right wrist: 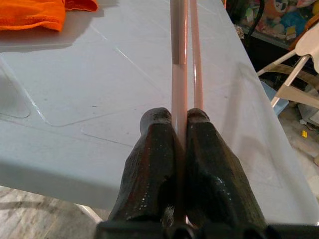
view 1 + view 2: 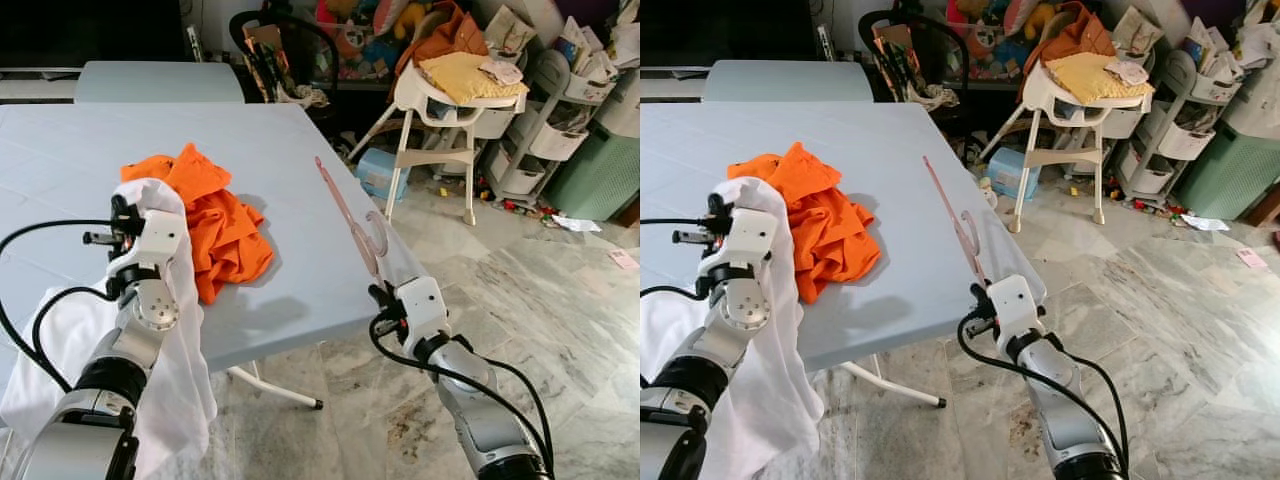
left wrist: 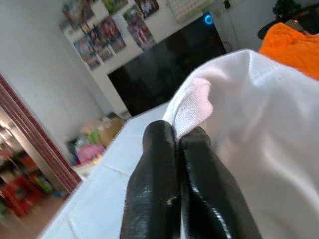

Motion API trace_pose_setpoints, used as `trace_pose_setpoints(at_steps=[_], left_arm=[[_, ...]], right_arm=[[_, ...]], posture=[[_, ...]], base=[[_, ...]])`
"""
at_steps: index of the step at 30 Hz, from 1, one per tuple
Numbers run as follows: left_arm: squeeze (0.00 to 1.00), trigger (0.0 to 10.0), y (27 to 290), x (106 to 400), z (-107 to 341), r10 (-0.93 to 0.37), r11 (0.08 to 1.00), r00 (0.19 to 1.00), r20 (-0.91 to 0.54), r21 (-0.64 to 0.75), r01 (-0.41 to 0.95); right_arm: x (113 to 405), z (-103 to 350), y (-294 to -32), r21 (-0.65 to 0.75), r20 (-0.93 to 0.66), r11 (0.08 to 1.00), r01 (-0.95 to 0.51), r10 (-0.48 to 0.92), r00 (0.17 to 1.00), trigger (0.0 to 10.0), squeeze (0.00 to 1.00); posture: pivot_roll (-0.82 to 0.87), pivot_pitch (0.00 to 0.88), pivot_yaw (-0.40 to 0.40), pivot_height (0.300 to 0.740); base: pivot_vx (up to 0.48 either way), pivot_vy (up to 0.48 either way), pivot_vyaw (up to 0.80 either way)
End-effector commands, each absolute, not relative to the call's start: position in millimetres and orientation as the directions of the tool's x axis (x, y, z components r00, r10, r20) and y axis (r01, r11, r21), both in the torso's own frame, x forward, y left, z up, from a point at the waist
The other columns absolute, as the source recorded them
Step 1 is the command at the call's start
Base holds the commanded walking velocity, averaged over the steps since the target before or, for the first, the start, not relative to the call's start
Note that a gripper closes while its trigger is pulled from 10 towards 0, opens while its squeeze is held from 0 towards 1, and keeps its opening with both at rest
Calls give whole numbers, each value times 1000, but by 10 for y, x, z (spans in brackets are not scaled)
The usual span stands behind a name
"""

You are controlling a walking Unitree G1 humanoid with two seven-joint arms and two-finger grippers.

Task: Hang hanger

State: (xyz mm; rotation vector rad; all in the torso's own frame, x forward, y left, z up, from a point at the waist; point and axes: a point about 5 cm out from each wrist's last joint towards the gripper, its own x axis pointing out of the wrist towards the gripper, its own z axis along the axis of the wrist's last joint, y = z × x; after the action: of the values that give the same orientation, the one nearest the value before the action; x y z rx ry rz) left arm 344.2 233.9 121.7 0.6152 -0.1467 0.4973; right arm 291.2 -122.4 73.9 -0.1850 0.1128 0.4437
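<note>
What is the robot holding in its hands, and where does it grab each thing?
The right gripper is shut on the pink hanger, pinching its thin bar at one end. The left gripper is shut on the white cloth, pinching its folded edge.

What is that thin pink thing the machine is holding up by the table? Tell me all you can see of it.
It is a pink hanger, thin and glossy, plastic by the look of it, with a curved hook near its lower end. The right gripper has its jaws shut on it, and it slants up and away over the edge of the pale blue table. Nothing hangs on it.
</note>
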Motion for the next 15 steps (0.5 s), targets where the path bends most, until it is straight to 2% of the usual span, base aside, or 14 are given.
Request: trace_pose_setpoints(at_steps=[1,5,8,10,14,15], left_arm=[[1000,10000,2350,3375,1098,440,733,874,206,481,-482],[1000,10000,2355,3297,1053,426,757,887,178,467,-457],[1000,10000,2329,3276,1132,340,699,917,210,596,-396],[1000,10000,2300,3236,1198,296,686,930,218,629,-366],[1000,10000,2278,3109,1249,301,716,930,210,595,-365],[1000,10000,2251,3032,1228,316,753,931,185,548,-364]], right_arm=[[2868,583,-1240,-132,-233,883,-451,415,880,10000,0],[2854,564,-1244,-130,-239,883,-450,412,879,10000,0],[2841,550,-1231,-129,-242,882,-454,416,876,10000,0],[2840,549,-1224,-127,-242,881,-456,418,876,10000,0],[2848,547,-1216,-126,-243,880,-457,420,875,10000,0],[2853,547,-1211,-125,-242,880,-458,420,875,10000,0]], posture=[[5,0,-121,740],[12,0,-117,740],[15,0,-114,740],[21,0,-113,740],[30,0,-112,740],[39,0,-112,740]], base=[[0,0,0],[0,0,0],[0,0,0],[0,0,0],[0,0,0],[0,0,0]])
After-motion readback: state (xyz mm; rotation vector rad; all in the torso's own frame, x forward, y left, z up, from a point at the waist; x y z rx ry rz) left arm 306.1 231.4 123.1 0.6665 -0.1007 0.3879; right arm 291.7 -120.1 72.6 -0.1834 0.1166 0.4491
